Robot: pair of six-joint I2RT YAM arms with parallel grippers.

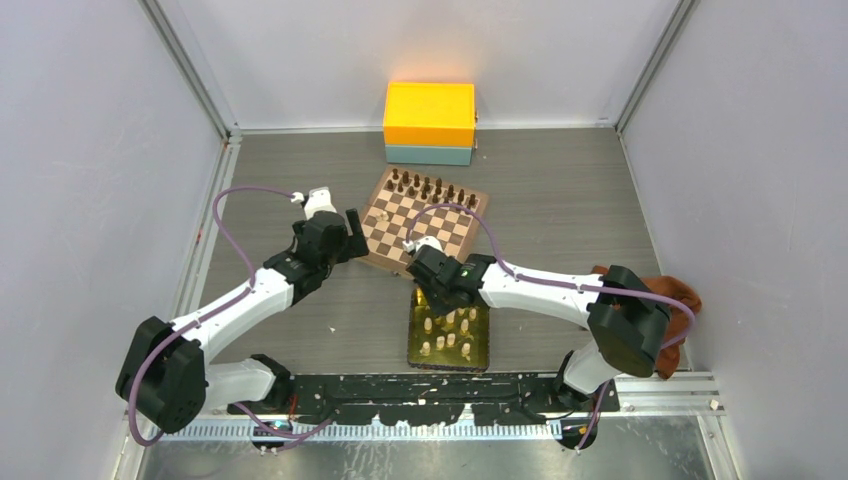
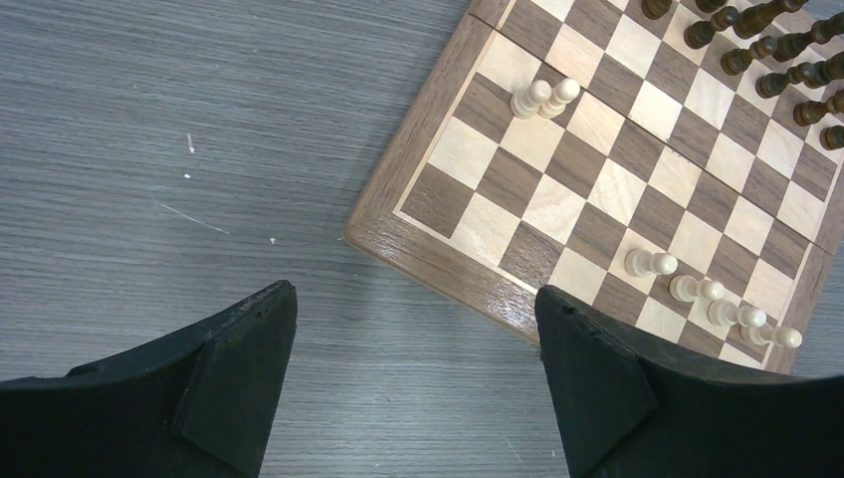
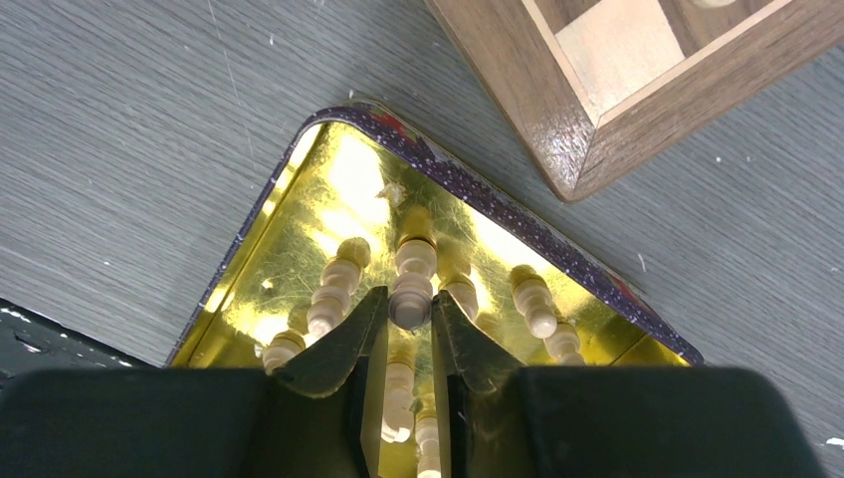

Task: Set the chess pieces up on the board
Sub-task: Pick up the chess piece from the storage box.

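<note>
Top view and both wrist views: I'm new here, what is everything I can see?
table: one, grey, under everything
board: one, brown checks, table centre
dark chess pieces: two rows, dark brown, board's far side
pale chess pieces: several, cream, some on board, more in tray
gold tray: one, gold, just before the board
orange box: one, orange, atop teal box
teal box: one, teal, behind board
brown cloth: one, rust-brown, right edge
left gripper: one, black, open beside board
right gripper: one, black, closed on a pale piece in tray

board (image 3: 557, 110) cut off at top edge; tray (image 1: 483, 340) far end under right arm (image 1: 540, 285)
</note>
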